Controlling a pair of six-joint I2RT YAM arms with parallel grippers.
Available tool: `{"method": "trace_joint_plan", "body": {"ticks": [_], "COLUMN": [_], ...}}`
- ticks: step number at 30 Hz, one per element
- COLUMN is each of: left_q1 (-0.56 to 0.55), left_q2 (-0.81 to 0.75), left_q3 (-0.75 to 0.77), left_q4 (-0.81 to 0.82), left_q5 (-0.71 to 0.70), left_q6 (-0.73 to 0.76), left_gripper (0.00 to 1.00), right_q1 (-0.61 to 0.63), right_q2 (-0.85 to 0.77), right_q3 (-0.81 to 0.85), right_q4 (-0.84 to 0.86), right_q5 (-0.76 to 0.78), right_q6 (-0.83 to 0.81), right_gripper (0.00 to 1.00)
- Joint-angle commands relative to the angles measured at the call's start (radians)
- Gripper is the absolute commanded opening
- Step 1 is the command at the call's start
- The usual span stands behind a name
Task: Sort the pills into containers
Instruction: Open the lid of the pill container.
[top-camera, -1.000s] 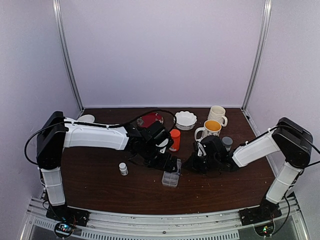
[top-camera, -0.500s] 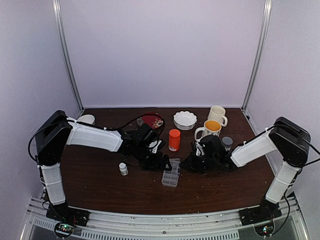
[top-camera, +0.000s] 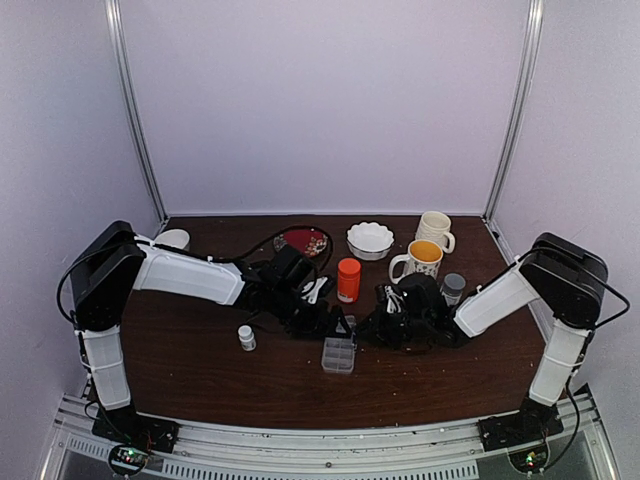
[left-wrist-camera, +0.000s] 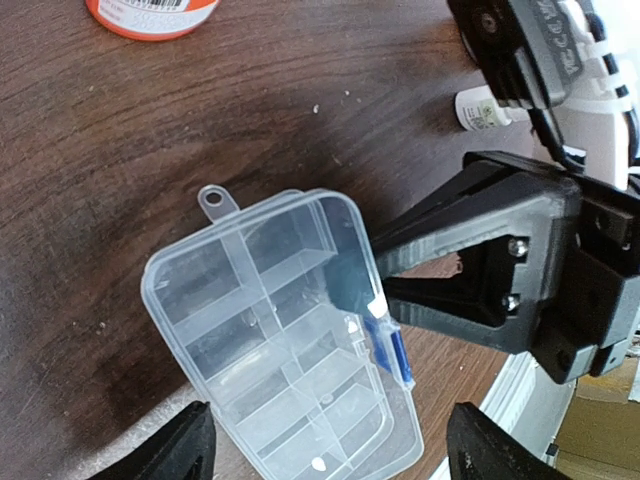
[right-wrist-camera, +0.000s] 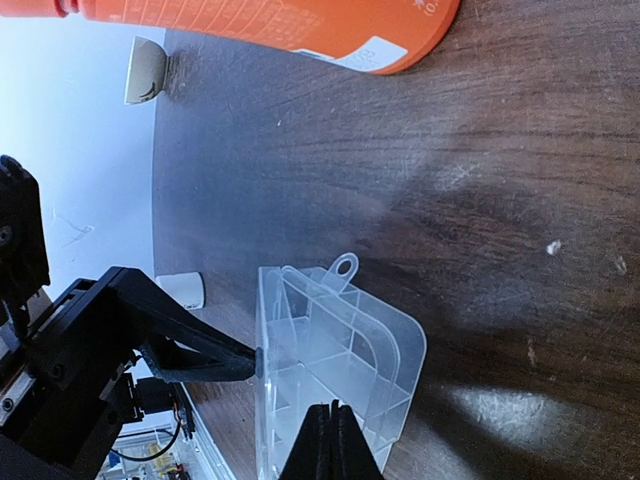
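The clear pill organizer (left-wrist-camera: 270, 320) lies flat on the dark wood table (top-camera: 200, 370), its lid down over the cells; whether it is latched I cannot tell. One tiny white pill (left-wrist-camera: 318, 464) shows inside a near cell. My left gripper (left-wrist-camera: 335, 450) is open, its fingers straddling the organizer (top-camera: 339, 354), and one fingertip (right-wrist-camera: 235, 365) touches the box's side. My right gripper (right-wrist-camera: 328, 410) is shut, its tips pressed against the organizer (right-wrist-camera: 340, 350) at the edge by the blue latch (left-wrist-camera: 392, 355). In the top view the left gripper (top-camera: 335, 325) and right gripper (top-camera: 363, 334) meet over the box.
An orange bottle (top-camera: 348, 280) stands just behind the organizer, and a small white bottle (top-camera: 246, 338) is to its left. A white bowl (top-camera: 370, 240), two mugs (top-camera: 422, 260), a grey cup (top-camera: 454, 287) and a red plate (top-camera: 302, 240) are at the back. White specks (right-wrist-camera: 553, 247) dot the wood.
The organizer's lid looks much as it did a second ago. My left gripper stayed almost still by the box. The right gripper slid left against its edge.
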Motion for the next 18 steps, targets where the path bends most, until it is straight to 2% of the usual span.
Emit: {"method": "trace_joint_plan", "body": {"ticks": [1, 13, 18], "left_q1": [0.015, 0.015, 0.015], "left_q2": [-0.004, 0.019, -0.013], "left_q3": [-0.004, -0.004, 0.021], "left_q4": [0.054, 0.093, 0.028], "left_q5": [0.034, 0.067, 0.027], "left_q6": [-0.006, -0.003, 0.040], "left_gripper": [0.83, 0.83, 0.83], "right_q1": [-0.004, -0.004, -0.004], "right_q2": [0.033, 0.054, 0.076], "right_q3": [-0.002, -0.009, -0.011], "right_q4": [0.091, 0.102, 0.093], "right_q5": [-0.041, -0.064, -0.063], "right_q6": [0.030, 0.024, 0.023], "right_gripper": [0.00, 0.03, 0.05]}}
